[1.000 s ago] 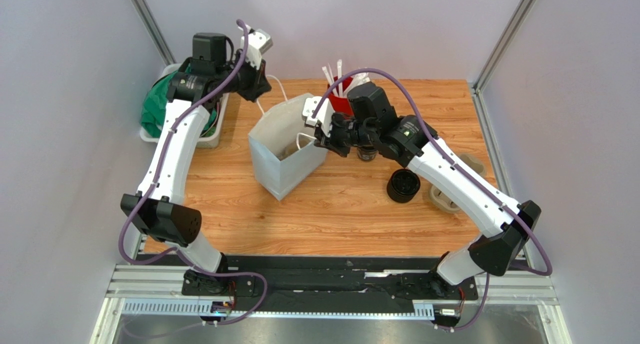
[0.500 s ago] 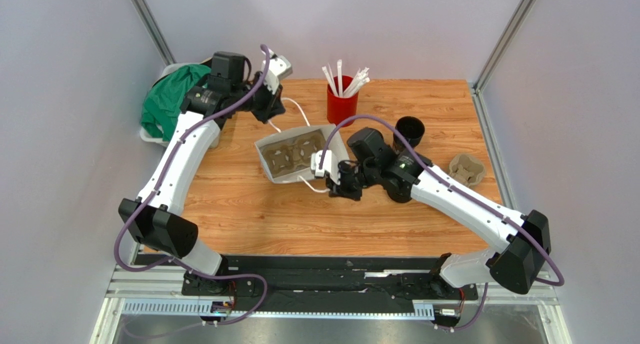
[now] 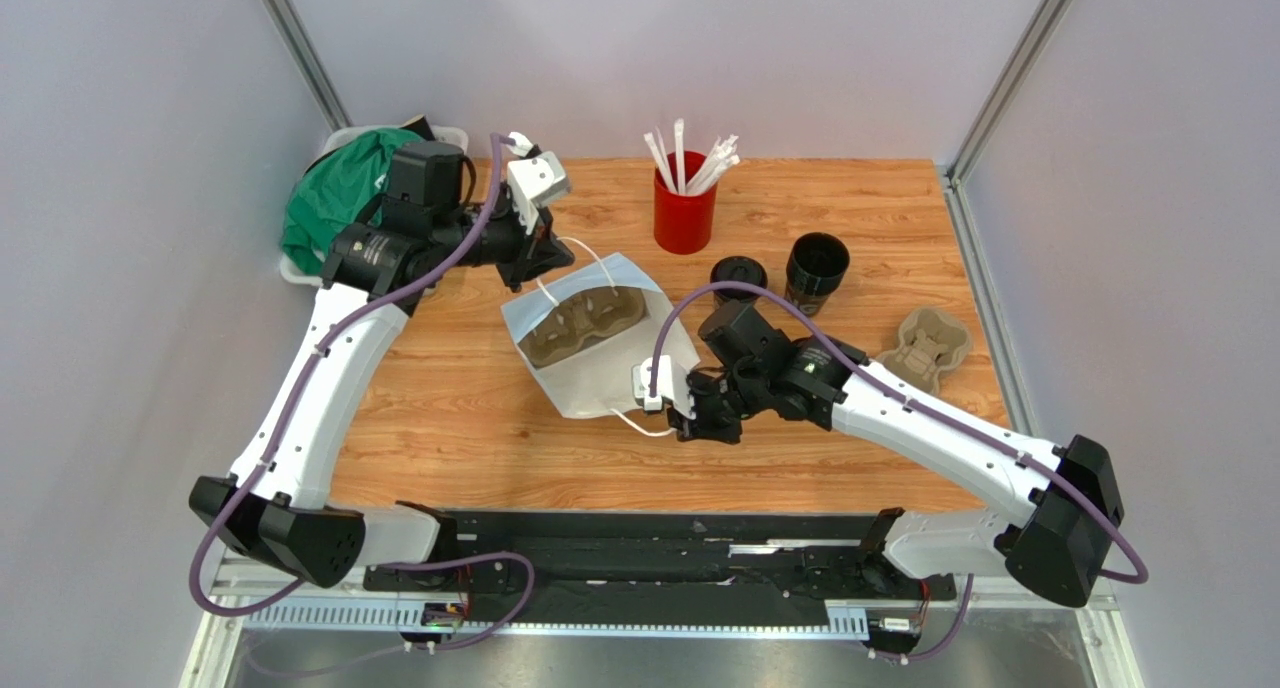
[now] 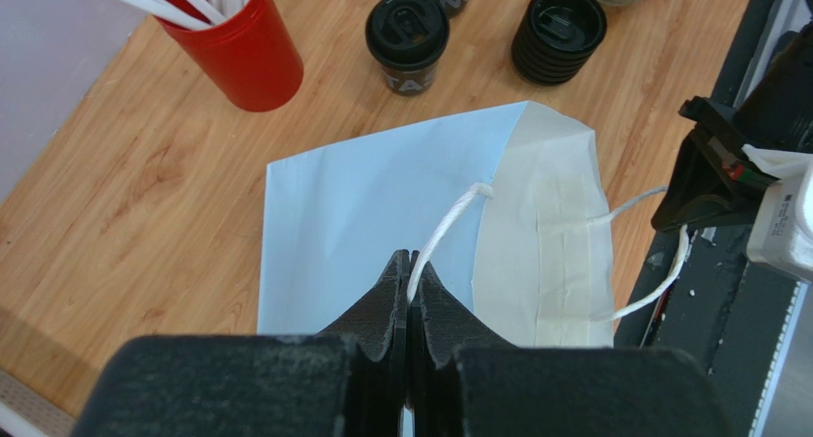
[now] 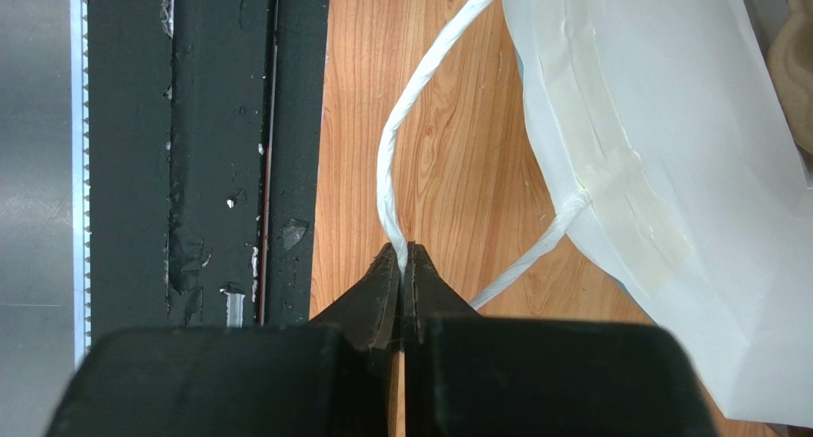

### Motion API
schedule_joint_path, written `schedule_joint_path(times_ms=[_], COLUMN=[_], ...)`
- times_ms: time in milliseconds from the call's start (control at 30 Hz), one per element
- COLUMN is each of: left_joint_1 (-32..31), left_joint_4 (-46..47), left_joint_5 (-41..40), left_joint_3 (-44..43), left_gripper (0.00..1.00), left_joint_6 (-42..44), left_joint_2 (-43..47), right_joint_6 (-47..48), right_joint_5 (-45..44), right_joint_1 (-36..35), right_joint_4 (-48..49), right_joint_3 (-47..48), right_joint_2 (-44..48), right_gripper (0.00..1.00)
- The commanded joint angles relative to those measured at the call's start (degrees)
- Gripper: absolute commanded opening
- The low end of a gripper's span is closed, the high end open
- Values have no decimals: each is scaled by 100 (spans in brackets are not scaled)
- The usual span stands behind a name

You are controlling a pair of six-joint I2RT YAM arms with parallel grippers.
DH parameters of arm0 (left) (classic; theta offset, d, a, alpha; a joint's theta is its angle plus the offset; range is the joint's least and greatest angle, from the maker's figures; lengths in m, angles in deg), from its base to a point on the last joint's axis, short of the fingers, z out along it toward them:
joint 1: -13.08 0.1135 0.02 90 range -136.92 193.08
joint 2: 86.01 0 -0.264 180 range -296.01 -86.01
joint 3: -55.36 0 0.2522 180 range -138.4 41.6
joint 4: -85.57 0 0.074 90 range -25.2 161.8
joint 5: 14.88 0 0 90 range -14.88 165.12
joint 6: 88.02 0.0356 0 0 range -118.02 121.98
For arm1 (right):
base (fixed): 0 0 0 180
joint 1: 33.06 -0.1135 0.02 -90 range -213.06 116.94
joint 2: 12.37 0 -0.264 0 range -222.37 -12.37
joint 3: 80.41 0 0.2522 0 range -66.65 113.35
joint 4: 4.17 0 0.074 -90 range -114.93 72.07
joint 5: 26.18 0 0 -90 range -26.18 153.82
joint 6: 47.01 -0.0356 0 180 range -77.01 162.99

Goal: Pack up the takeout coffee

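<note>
Two takeout coffee cups stand on the table right of the bag, both black: one with a black lid and an open one [image 3: 818,267] [image 4: 558,32]. The white paper bag [image 3: 594,370] [image 4: 382,208] [image 5: 668,142] lies tilted with its mouth held wide, and a brown pulp carrier [image 3: 580,322] shows inside it. My left gripper [image 3: 553,255] [image 4: 409,262] is shut on the bag's far white cord handle [image 4: 448,229]. At the near side my right gripper [image 3: 687,414] [image 5: 405,257] is shut on the other handle [image 5: 399,151].
A red cup of white straws [image 3: 684,216] [image 4: 234,51] stands behind the bag. A second pulp carrier [image 3: 929,343] lies at the right edge. A bin with a green cloth [image 3: 338,208] sits at the far left. The black base rail [image 5: 219,142] runs along the near edge.
The bag went from standing upright to lying tilted with its mouth pulled wide. My right gripper drew its handle toward the near edge; the left gripper stayed at about the same height.
</note>
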Motion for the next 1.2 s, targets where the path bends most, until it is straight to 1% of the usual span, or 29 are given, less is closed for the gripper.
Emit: schedule_joint_path(times_ms=[0,167,300,400,467,600,667,800,1033,1167], left_joint_1=[-26,-61,-61,-61,-61,-44,-44,-18,140,255], left_joint_4=[4,-110,-14,293,531,725,795,971,1024,1024], left_joint_5=[362,371,90,-314,-761,-1306,-1501,-2193,-2784,-2969], left_joint_3=[162,153,48,30,-40,-207,-251,-303,-558,-664], left_gripper=[1,1,1,1,0,0,0,1,3,5], left_joint_6=[212,309,221,11,-156,-385,-455,-631,-948,-1106], left_joint_2=[21,-6,-67,-59,-85,-208,-261,-392,-700,-876], right_joint_6=[45,63,27,45,28,-8,-69,-192,-499,-728], right_joint_5=[134,37,-85,-323,-594,-1052,-1280,-1597,-2423,-2661], right_joint_1=[-64,-90,-99,-108,-99,-99,-90,-81,-73,-20], right_joint_4=[90,107,160,169,195,195,221,502,1188,1583], right_joint_3=[-86,-86,116,466,643,1275,1417,1628,1900,2120], right_joint_2=[64,29,64,108,125,-6,-111,-252,-630,-884], right_gripper=[0,0,0,0,0,0,0,0,0,0])
